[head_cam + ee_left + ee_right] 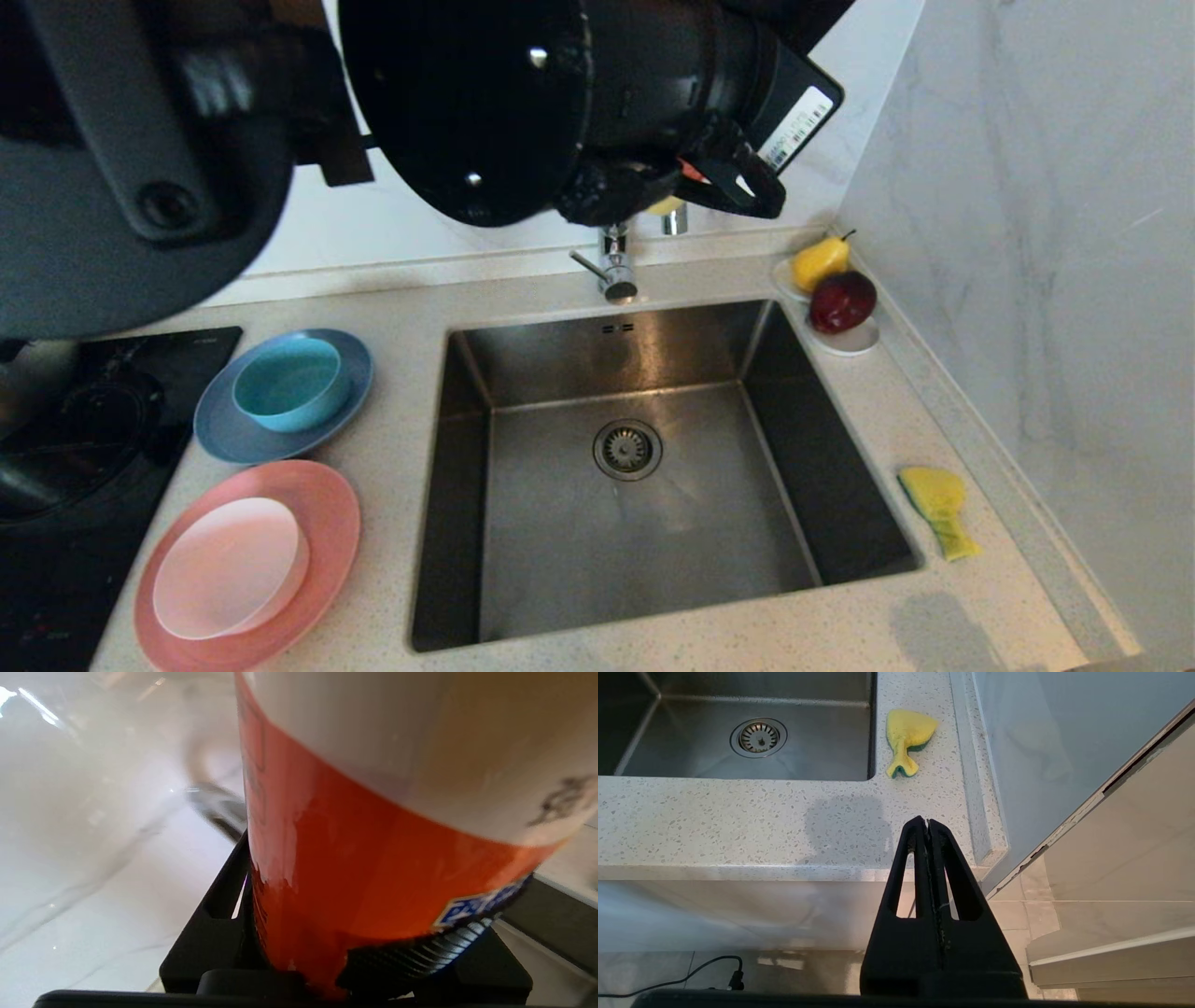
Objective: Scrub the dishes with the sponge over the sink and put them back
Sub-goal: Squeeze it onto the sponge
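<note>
Left gripper [355,970] clamped on an orange-and-white bottle [373,835], raised at the wall behind the tap [611,271], probably detergent for the scrub. Right gripper [928,822] shut and empty, parked above the counter edge. Sponge [938,509] lies crumpled on the counter right of the empty sink [523,504]. Left of it, teal bowl [288,381] on grey-blue plate [219,434], pale bowl [229,567] on pink plate [327,504], stacked, awaiting washing

Square brushed-steel sink [653,523]: round strainer drain in the floor, two overflow slots on the back wall. Teal bowl [288,383] upright on grey-blue plate [217,431], left of sink. Pale pink-white bowl [229,567] on salmon-pink plate [329,523], nearer. Crumpled yellow sponge with green scouring layer [938,509] on counter, right of sink.
</note>
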{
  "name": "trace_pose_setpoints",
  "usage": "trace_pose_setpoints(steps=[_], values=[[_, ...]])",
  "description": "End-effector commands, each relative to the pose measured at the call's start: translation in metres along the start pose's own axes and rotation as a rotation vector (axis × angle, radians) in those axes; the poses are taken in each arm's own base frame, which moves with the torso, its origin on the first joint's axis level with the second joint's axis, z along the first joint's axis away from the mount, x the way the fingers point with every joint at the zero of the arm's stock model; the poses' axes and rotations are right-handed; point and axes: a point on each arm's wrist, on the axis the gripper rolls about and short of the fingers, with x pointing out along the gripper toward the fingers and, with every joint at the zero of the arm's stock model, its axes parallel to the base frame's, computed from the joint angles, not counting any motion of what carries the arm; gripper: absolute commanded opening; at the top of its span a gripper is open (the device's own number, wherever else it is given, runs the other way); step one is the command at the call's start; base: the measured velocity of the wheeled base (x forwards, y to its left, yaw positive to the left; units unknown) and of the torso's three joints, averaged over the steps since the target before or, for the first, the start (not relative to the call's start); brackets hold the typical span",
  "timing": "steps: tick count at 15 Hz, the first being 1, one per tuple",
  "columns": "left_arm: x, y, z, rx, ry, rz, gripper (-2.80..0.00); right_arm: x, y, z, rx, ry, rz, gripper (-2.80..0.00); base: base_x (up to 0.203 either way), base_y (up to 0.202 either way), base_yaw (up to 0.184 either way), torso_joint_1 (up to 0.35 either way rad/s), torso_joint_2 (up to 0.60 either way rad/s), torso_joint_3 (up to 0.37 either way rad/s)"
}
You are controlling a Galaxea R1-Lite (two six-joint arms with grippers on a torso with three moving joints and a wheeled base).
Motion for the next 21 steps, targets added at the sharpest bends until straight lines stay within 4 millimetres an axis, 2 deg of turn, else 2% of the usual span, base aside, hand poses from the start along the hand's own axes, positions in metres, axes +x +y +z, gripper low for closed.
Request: trace_pose_setpoints(steps=[1,6,13,18,21], values=[[0.005,-0.03,0.002,0.007,0.006,-0.017,-2.8,0.0,0.0,0.0,-0.001,0.0,0.001,-2.8,0.0,0.0,0.0,0.0,0.0,0.0],[0.021,-0.076,-0.007,0.084,0.037,-0.023,-2.8,0.0,0.0,0.0,-0.001,-0.001,0.001,-2.8,0.0,0.0,0.0,0.0,0.0,0.0],[0.048,-0.136,-0.044,0.213,0.154,-0.071,-2.8,0.0,0.0,0.0,-0.001,0.001,0.001,-2.8,0.0,0.0,0.0,0.0,0.0,0.0],[0.054,-0.174,-0.069,0.308,0.216,-0.118,-2.8,0.0,0.0,0.0,-0.001,0.001,0.001,-2.8,0.0,0.0,0.0,0.0,0.0,0.0],[0.06,-0.19,-0.084,0.368,0.274,-0.099,-2.8,0.0,0.0,0.0,-0.001,0.001,0.0,-2.8,0.0,0.0,0.0,0.0,0.0,0.0]])
